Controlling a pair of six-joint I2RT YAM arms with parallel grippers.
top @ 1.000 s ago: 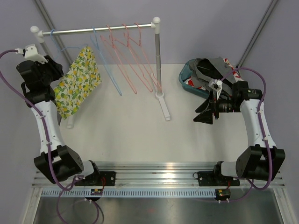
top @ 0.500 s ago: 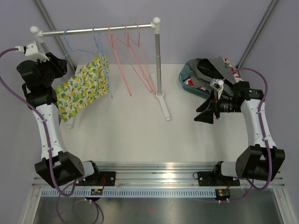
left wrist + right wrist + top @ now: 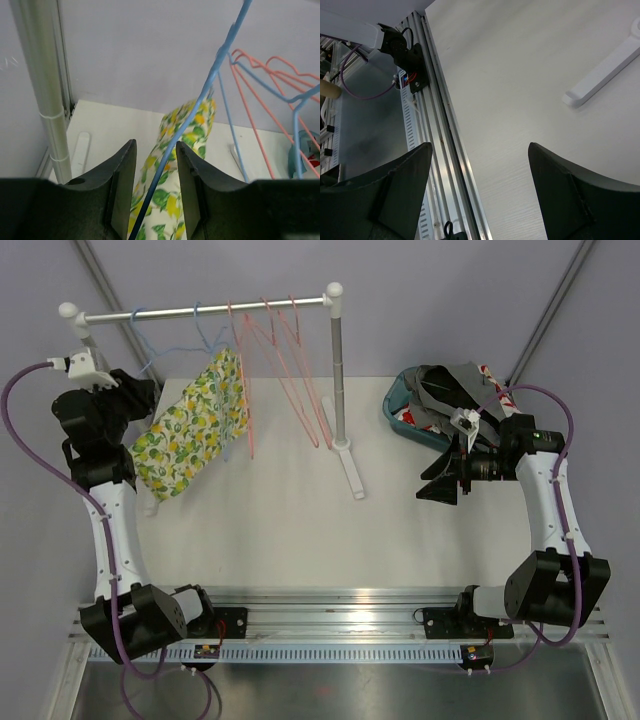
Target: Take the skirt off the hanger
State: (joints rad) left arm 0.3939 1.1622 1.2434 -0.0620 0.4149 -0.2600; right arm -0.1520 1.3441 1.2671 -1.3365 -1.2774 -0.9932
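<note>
White table [image 3: 280,530], teal basket [image 3: 395,406] of clothes [image 3: 445,385], left end effector [image 3: 156,150] part-spread round blue hanger [image 3: 210,82], right end effector [image 3: 480,150] spread.

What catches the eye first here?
The lemon-print skirt, hanging on a blue hanger from the rail at far left, with the left gripper straddling the hanger's wire. Empty pink hangers hang beside it, and a heaped basket of clothes sits at right.

I count one skirt [image 3: 195,425] just past my left hand [image 3: 156,145]. Two blue hangers [image 3: 200,100] are at that hand, with three pink hangers [image 3: 243,390] farther off. One rack [image 3: 200,310]. One basket [image 3: 395,405] is near my right hand [image 3: 480,150].
</note>
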